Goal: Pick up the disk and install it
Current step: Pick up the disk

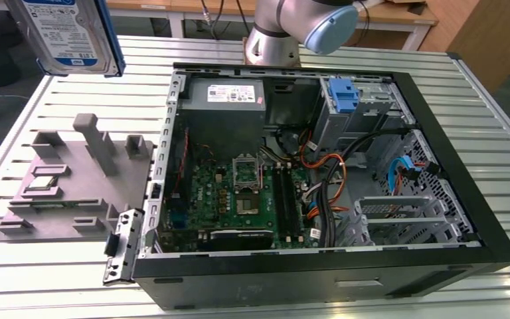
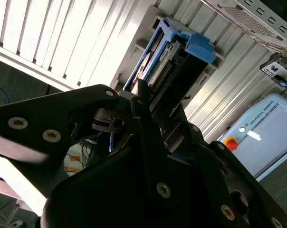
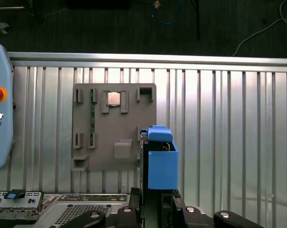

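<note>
We see one flat silver-grey metal disk (image 1: 67, 33) with blue plastic side rails, raised above the slatted metal desk (image 1: 494, 113) and clamped edgewise in our hand (image 2: 153, 92). We judge it rigid, weighty and shock-sensitive, best gripped by its rails. Nearby are one open black computer case (image 1: 281, 286) and one grey plastic fixture tray (image 1: 87, 193).

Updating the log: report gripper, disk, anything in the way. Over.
Gripper shut on the disk. Disk aloft, to the exterior view's left of the open computer case, not installed. Nothing visible in the way.
</note>
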### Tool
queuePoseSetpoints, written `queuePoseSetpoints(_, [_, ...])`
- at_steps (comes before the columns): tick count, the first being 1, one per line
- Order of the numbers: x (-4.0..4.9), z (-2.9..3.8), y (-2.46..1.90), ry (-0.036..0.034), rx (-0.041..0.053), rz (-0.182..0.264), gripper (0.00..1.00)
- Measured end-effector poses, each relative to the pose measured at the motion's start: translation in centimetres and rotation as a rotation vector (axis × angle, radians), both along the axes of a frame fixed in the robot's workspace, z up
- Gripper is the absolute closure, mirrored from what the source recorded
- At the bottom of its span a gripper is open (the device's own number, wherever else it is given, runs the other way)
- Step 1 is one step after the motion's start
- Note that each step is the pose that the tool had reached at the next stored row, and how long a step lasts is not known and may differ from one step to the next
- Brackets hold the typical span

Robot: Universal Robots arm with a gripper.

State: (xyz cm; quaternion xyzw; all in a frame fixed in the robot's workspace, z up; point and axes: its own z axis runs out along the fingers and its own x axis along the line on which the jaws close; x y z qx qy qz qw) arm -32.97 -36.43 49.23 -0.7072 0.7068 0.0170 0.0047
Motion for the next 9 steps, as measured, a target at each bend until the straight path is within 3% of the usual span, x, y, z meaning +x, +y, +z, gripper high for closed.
queuePoseSetpoints(9, [0.21, 0.0, 0.0, 0.0001, -0.0001, 0.0, 0.65])
